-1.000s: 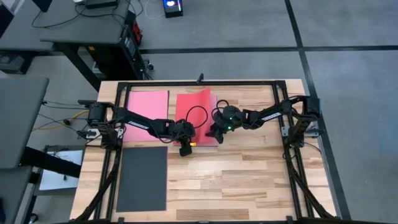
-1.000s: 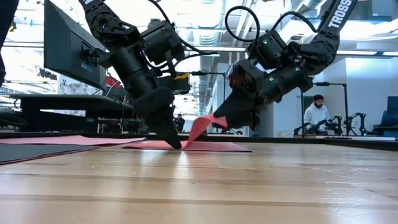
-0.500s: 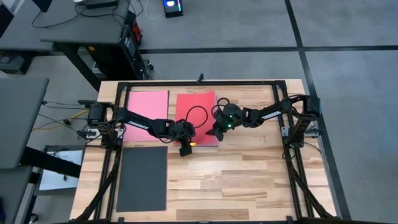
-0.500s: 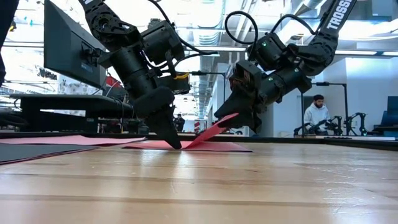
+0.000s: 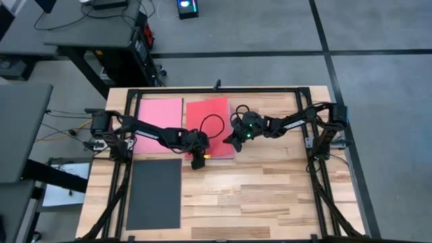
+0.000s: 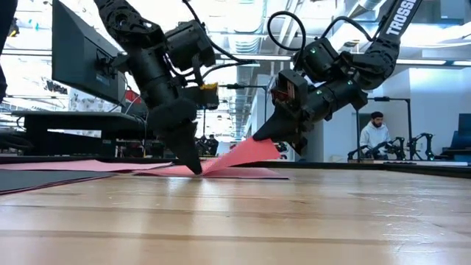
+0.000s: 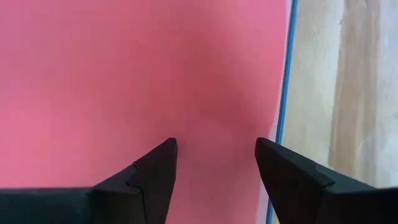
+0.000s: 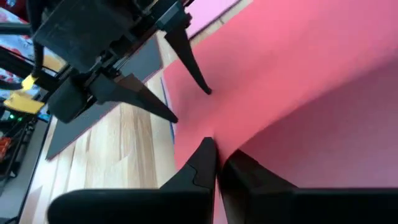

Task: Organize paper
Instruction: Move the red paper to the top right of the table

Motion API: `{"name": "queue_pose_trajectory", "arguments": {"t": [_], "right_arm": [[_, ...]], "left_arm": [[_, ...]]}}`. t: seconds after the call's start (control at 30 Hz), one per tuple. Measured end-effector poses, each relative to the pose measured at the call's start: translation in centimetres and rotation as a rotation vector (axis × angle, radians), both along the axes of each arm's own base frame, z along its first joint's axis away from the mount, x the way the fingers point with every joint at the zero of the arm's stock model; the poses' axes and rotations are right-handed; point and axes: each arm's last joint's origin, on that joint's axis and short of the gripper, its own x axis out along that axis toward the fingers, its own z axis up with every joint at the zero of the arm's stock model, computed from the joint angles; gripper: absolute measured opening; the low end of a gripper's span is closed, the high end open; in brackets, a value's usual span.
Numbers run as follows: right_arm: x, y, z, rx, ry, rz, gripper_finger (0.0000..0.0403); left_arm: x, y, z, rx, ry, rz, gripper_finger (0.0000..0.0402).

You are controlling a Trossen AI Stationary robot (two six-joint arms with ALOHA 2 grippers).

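So, nearest the front-left corner of the desk (image 5: 270, 196), the dark grey sheet (image 5: 154, 192) lay flat on a reddish one. Mid-desk, the left gripper (image 6: 189, 160), fingers spread, pinned the red sheet (image 5: 210, 120), while the right gripper (image 6: 263, 132) pinched that sheet's edge tight, lifting it. A blue sheet's edge (image 7: 283, 93) peeked underneath. By the far edge lay the pink sheet (image 5: 160, 115). Sorting looked barely halfway.
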Motion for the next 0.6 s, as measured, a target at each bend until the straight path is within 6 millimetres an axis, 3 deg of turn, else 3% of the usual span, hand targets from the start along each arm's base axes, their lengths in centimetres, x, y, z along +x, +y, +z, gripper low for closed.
{"name": "queue_pose_trajectory", "arguments": {"t": [0.3,0.6], "right_arm": [[-0.1,0.0,0.5,-0.002,-0.008,-0.003,0.0],[-2.8,-0.7,5.9,-0.037,-0.045,-0.035,0.0]], "left_arm": [[-0.5,0.2,3.3,0.053,-0.074,0.033,0.0201],[-1.2,-0.9,5.5,0.069,-0.144,0.034,0.0201]]}}
